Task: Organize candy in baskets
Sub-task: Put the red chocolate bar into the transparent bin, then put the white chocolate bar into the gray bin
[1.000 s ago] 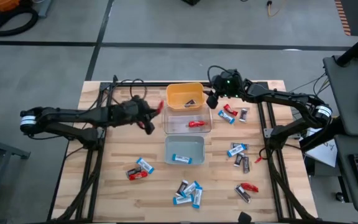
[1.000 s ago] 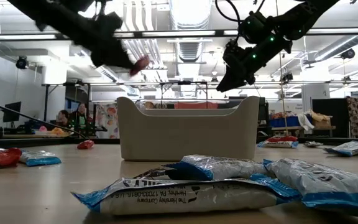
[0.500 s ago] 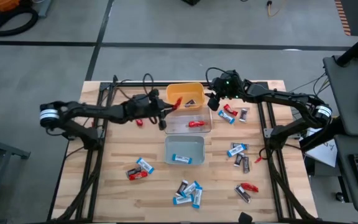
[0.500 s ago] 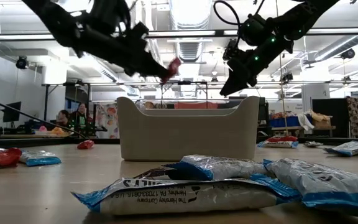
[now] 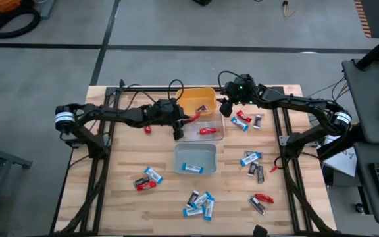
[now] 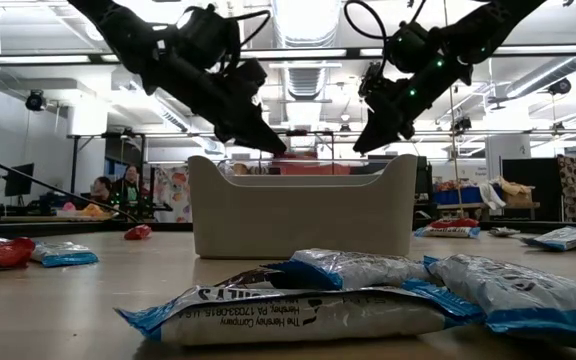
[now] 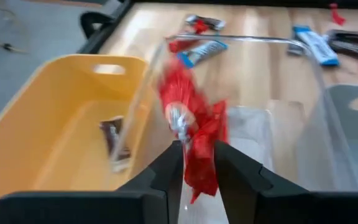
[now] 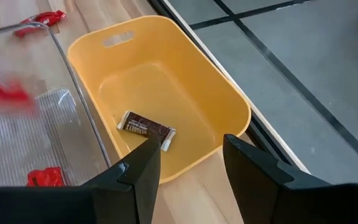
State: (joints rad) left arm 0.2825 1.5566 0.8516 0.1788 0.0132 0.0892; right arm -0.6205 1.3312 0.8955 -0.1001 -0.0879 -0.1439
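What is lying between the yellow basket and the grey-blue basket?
The clear basket lies between the yellow basket and grey-blue basket, shown in the high view; a red candy lies inside.

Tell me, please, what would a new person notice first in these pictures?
First, the left gripper, its jaws shut on a red candy over the clear basket at the table's middle. Next, the right gripper, jaws open and empty, beside the yellow basket, which holds one dark bar.

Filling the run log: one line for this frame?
left gripper: shut on red candy, over clear basket | right gripper: open, empty, beside yellow basket | yellow basket: one brown candy
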